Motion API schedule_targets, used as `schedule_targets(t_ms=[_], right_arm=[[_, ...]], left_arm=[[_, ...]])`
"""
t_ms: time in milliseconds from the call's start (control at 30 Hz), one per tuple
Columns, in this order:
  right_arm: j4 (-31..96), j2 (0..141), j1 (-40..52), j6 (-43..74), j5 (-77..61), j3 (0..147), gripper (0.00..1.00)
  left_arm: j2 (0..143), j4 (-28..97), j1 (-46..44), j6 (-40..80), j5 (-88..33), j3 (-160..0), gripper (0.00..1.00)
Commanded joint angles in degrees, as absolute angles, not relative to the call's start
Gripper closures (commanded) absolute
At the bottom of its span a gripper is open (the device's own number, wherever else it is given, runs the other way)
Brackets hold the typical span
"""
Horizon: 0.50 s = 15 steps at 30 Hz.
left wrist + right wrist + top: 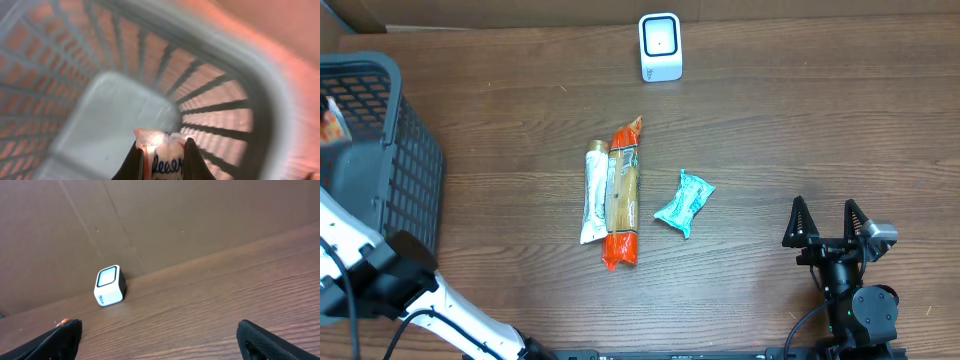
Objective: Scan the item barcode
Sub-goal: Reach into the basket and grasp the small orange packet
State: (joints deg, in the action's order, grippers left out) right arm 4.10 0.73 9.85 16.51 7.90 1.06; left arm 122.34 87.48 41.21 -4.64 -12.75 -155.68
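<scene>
Overhead: scanner (660, 46) at far edge. Three wrappers (622, 195) lie near it. Right gripper (824, 204) is spread and idle, well apart from the scanner.

Left wrist: left gripper (162, 145) pinches a packet (165, 165) above the basket (260, 100), far left of the scanner.

Right wrist: nothing in front of the scanner.

Judged: pick made; carry and scan remain.

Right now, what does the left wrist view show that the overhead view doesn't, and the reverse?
Left wrist only: the left gripper shut on a packet with blue lettering, the basket floor beyond it. Overhead only: the scanner, a tube, an orange pack and a teal pack on the table, plus the open right gripper. Both: the basket's mesh wall.
</scene>
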Motion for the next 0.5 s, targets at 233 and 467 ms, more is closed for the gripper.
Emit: schedule_targets(t_ms=[233,467], right_arm=[[3.9,0.2,10.2,16.7,8.1,0.4,0.0],[3.9,0.2,10.2,16.7,8.1,0.4,0.0]], left_arm=[[119.3,96.8,26.3,-3.6,-19.2,-179.9,0.96],[118.1,96.8,10.8,-0.6,-19.1,-179.2,0.96]])
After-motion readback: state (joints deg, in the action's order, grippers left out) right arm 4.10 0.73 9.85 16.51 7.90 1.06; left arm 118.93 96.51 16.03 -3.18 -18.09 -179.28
